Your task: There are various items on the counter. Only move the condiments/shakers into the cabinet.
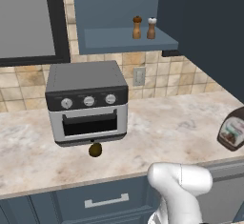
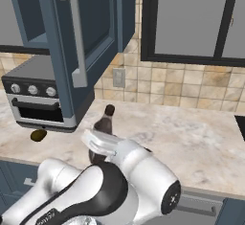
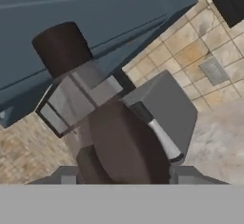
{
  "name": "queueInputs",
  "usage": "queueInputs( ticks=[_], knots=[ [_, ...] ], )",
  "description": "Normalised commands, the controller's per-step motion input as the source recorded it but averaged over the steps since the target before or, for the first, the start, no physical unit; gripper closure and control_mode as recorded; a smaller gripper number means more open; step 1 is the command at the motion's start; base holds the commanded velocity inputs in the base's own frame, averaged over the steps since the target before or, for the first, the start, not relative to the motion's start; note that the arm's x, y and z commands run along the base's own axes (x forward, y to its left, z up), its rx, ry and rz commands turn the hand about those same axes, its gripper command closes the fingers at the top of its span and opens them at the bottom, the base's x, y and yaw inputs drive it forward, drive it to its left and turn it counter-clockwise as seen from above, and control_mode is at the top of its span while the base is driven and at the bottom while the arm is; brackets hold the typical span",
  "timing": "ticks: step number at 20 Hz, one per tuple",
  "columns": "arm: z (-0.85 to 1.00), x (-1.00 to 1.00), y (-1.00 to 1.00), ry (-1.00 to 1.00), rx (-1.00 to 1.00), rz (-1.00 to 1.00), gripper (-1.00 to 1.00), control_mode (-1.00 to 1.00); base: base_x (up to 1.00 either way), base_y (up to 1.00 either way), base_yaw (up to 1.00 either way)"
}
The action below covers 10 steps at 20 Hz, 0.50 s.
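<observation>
- I see the gripper (image 3: 123,173) closed around the syrup bottle (image 3: 119,142) in the hand view: a grey finger sits tight against each side of the dark body, low in that view.
- Bottle's dark cap (image 3: 61,46) points up-left in the hand view, toward the blue-grey cabinet door.
- Right base view: syrup bottle (image 2: 104,123) is upright, cap on top, with the white hand wrapped across its lower half. I can't tell whether its base touches the counter (image 2: 191,138).
- Left base view: the bottle (image 1: 232,131) shows at the right edge, tilted label visible, over the counter's (image 1: 157,132) front part, well right of the toaster oven (image 1: 87,102).
- Using the toaster oven as landmark: it sits at the back of the counter against the tiled wall.
- Small round brown-green fruit (image 1: 95,149) lies on the counter just in front of the oven's lower edge, near its middle. Same fruit (image 2: 38,135) shows left in the right base view.
- Wall cabinet (image 1: 124,39) is above and to the right of the oven, door open.
- Brown-topped shaker (image 1: 137,27) and white-topped shaker (image 1: 151,28) stand upright on the cabinet shelf, just beside each other, brown one on the left.
- Wall outlet (image 1: 139,76) is on the tiles right of the oven, below the cabinet.
</observation>
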Motion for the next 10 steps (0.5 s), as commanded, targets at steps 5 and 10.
queueInputs(
  ticks=[5, 10],
  knots=[
    [0.57, -1.0, 0.61, 0.16, 0.0, -0.12, 1.0, -1.0, 0.0, 0.0, 0.0],
    [0.29, -0.91, 0.96, 0.09, -0.03, -0.1, 1.0, -1.0, 0.0, 0.0, 0.0]
  ],
)
